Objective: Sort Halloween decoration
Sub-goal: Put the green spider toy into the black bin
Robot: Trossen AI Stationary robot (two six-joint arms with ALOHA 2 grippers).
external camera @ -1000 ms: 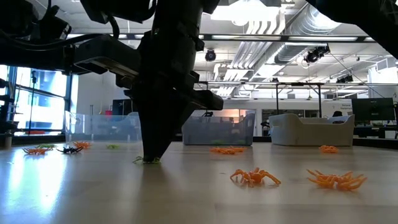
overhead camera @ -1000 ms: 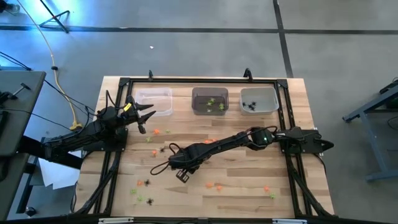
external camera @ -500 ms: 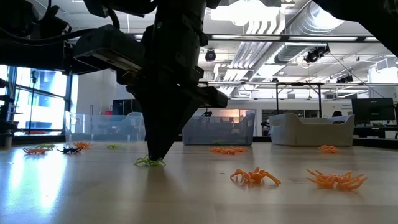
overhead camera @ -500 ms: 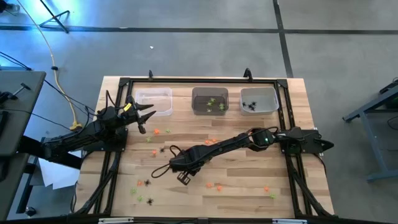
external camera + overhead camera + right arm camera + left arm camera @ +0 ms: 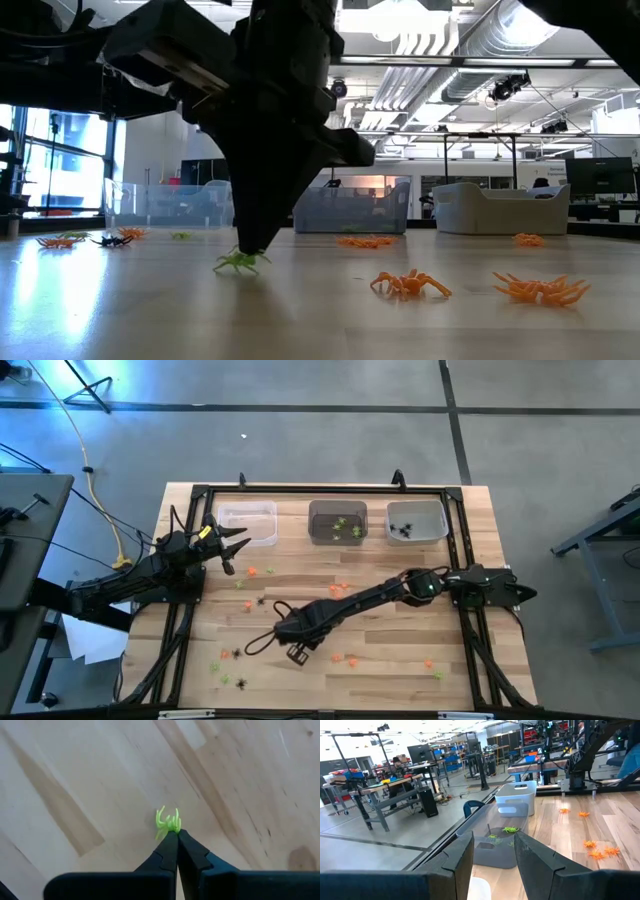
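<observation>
Your right gripper [image 5: 174, 836] has pinched shut on a lime-green spider [image 5: 168, 822] and dragged it a little nearer the table's [image 5: 400, 660] front edge; in the low view the spider [image 5: 239, 262] is now just off the wood. The green bin [image 5: 337, 520] comes next. Your left gripper [image 5: 228, 547] waits by the clear bin [image 5: 247, 520], fingers apart.

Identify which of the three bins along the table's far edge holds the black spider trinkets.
The right-hand bin, the whitish one: black spiders lie inside it. The middle bin holds lime-green pieces, and nothing shows in the clear left bin.
</observation>
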